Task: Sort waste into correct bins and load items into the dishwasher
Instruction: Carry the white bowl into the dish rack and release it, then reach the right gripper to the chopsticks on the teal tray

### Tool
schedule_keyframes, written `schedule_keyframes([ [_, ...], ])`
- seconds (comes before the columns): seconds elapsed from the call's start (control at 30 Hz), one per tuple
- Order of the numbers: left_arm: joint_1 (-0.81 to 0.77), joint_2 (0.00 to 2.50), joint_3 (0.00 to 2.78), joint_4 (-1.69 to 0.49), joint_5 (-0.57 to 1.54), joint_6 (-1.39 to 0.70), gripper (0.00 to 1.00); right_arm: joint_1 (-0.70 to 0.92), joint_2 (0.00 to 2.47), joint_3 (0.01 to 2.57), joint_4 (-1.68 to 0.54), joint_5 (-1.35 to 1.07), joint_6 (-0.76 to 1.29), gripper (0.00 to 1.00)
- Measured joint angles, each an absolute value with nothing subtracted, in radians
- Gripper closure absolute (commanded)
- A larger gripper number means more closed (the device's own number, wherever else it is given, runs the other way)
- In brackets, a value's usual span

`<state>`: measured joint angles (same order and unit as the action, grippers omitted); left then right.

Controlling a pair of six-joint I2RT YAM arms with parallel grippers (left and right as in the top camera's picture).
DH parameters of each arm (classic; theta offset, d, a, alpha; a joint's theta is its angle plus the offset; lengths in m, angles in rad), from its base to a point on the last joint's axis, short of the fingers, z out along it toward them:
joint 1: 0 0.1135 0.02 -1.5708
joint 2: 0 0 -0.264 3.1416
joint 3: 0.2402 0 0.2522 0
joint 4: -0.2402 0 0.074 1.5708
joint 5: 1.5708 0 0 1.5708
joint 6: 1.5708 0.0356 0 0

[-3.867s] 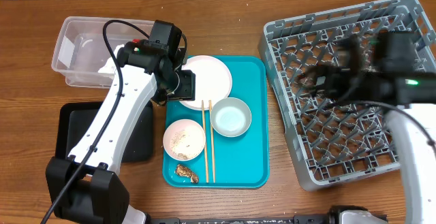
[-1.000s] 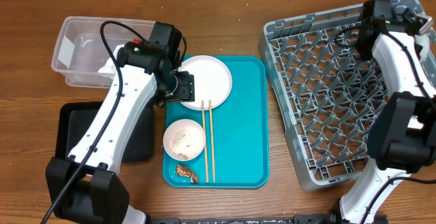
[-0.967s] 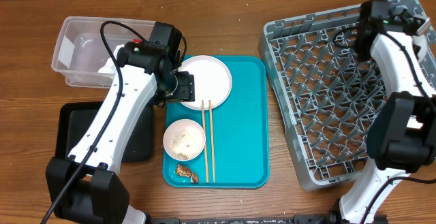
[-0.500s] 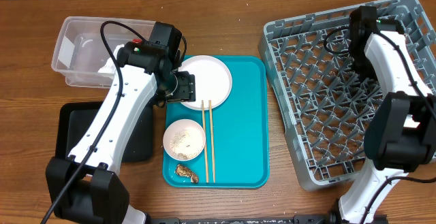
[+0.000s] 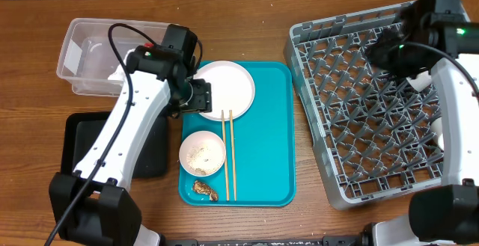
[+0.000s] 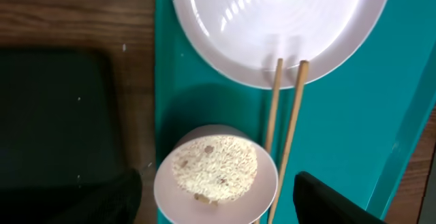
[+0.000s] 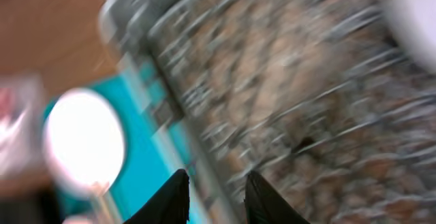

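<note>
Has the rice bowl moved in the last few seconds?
No. The rice bowl sits unchanged on the teal tray, just left of the chopsticks.

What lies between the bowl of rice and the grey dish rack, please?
In the overhead view, a pair of chopsticks lies beside the bowl, then bare teal tray and a strip of bare table before the rack.

dish rack [image 7: 293, 81] motion-blurred, plate [image 6: 225, 33] top cropped

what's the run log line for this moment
left fingers: open, empty, beside plate | right fingers: open, empty, over rack | rice bowl, chopsticks: on teal tray
</note>
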<state>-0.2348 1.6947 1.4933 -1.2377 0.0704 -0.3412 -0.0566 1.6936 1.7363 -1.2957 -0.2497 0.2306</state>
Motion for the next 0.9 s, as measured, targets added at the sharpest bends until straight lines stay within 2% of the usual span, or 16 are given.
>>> schedule_keyframes([
  [0.23, -0.094, 1.695, 1.493, -1.319, 0.07, -0.347, 0.26, 0.177, 1.716, 1.717, -1.359, -0.315, 0.179, 0.63],
  [0.33, -0.062, 1.695, 1.493, -1.325, 0.07, -0.35, 0.25, 0.293, 1.716, 1.693, -1.325, -0.314, 0.173, 0.57],
  [0.47, -0.058, 1.695, 1.493, -1.325, 0.07, -0.35, 0.23, 0.428, 1.716, 1.615, -1.236, -0.314, 0.196, 0.51],
  [0.73, -0.058, 1.695, 1.493, -1.324, 0.07, -0.35, 0.22, 0.62, 1.729, 1.407, -0.962, -0.278, 0.283, 0.48],
  [0.9, -0.058, 1.695, 1.493, -1.324, 0.07, -0.35, 0.22, 0.709, 1.787, 1.359, -0.886, -0.178, 0.339, 0.48],
])
